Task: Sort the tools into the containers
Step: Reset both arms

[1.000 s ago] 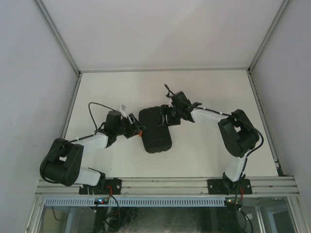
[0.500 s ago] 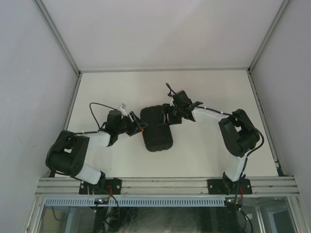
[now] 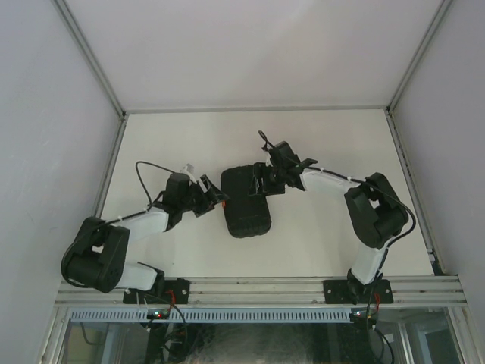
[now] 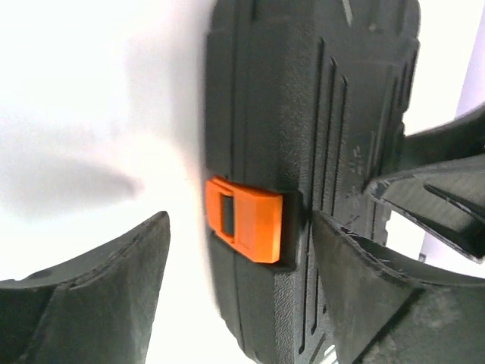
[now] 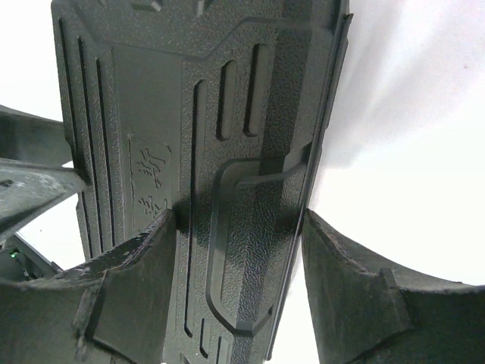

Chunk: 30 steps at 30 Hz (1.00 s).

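Case [image 3: 246, 212], black and closed, lies flat on the white desk [image 3: 318, 144] between the left jaws and the right jaws, its orange latch [image 4: 246, 227] on its left edge. From above we see its long side running roughly away from the desk's near edge. The left jaws stand released astride that latch: one finger [image 4: 98, 288] hangs over bare desk, clear of the case's edge, while the other [image 4: 364, 288] lies over the ribbed lid. The right jaws sit at the case's far right edge, one finger [image 5: 129, 296] over the lid, the other [image 5: 364, 296] just beside the rim. Most likely they are grasping the case there, not only bracketing its edge.
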### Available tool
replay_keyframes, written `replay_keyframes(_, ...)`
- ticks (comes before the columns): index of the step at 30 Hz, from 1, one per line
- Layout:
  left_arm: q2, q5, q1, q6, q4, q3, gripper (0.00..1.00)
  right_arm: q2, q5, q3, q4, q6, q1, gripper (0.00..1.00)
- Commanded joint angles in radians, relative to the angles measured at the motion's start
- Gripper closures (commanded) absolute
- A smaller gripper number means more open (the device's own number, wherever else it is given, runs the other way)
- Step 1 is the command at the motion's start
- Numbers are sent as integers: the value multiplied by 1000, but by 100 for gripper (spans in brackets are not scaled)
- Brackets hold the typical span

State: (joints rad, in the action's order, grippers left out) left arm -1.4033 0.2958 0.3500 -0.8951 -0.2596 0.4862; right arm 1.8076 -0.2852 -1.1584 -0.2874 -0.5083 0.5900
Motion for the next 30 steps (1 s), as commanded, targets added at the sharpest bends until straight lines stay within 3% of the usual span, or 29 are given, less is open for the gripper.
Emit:
replay_keyframes(1,125,-159,4,84,236,102,17,-144,95,-3,-37,82,-12,40)
replay_keyframes(6,278,-306,4,152,433,206,0,-287,152,-3,-14,103,-31,25)
replay_keyframes(16,522,-590,4,305,713,396,0,-635,397,75,13,182,-38,1)
replay_keyframes(21,651,-678,4,376,748,420,0,-849,530,202,90,189,-66,0)
replay_keyframes(30,958,-927,4,456,799,377,0,-1143,687,354,-30,178,-92,0)
